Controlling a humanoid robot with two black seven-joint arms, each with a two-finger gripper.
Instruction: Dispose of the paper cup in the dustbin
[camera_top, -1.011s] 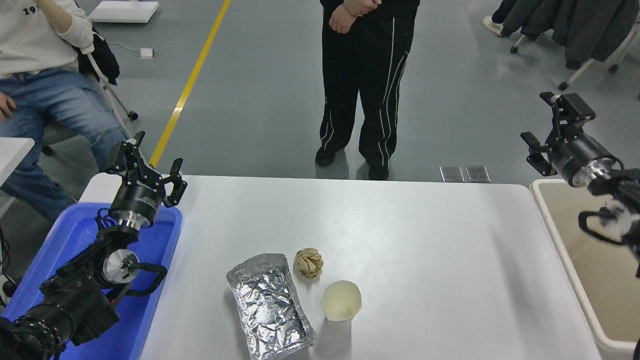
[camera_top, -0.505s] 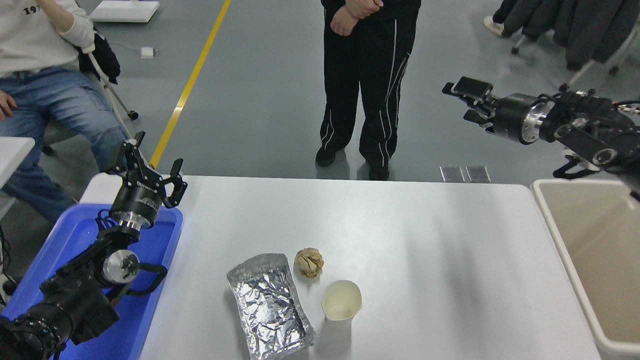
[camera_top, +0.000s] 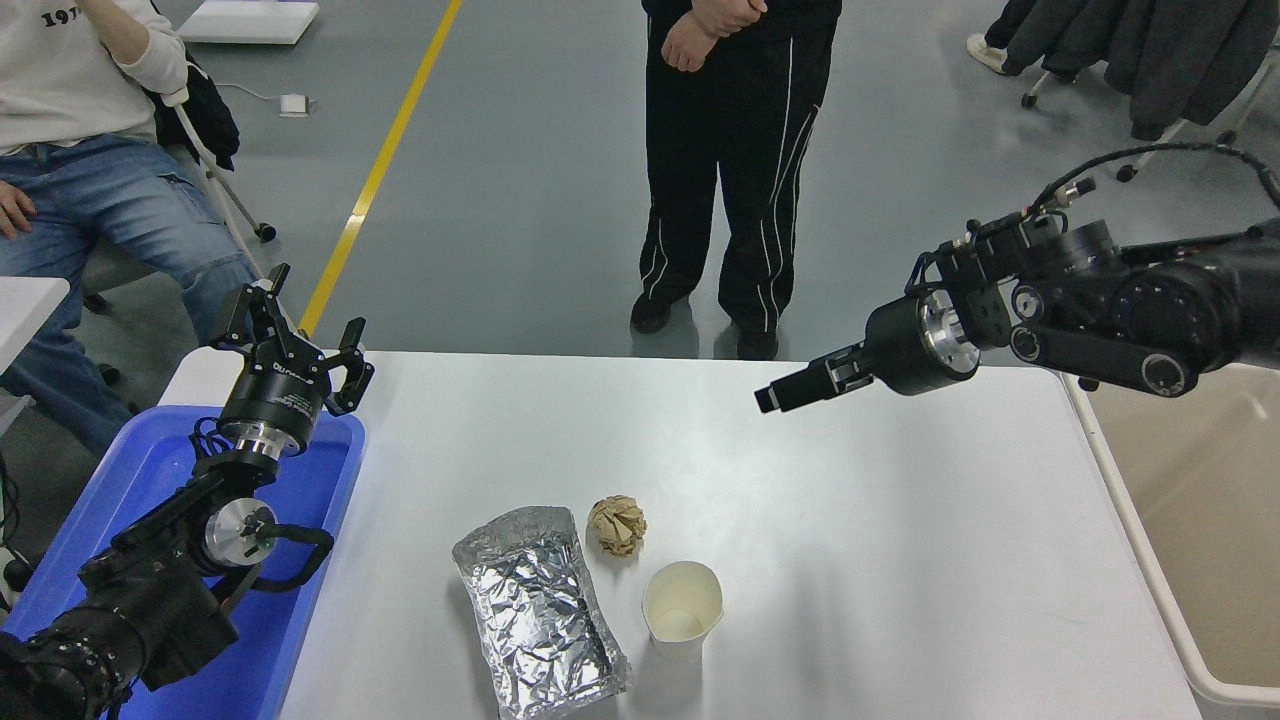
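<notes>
The paper cup (camera_top: 683, 607) is small, white and tapered. It stands upright and open near the table's front edge, just right of a silver foil packet (camera_top: 540, 612). The dustbin (camera_top: 1200, 500) is a large beige bin at the table's right edge. My right gripper (camera_top: 768, 399) hangs in the air over the table's far middle. It points left and sits well above and behind the cup, seen side-on. My left gripper (camera_top: 290, 340) is open and parked over a blue tray at the lower left.
A crumpled brown paper ball (camera_top: 618, 524) lies just behind the cup. The blue tray (camera_top: 130, 470) sits at the table's left edge. A person in black trousers (camera_top: 730, 180) stands at the far side, and another sits at the upper left.
My right arm has swung from the far right, near the dustbin, leftwards and down over the table. The cup, foil packet, paper ball and left arm have not moved.
</notes>
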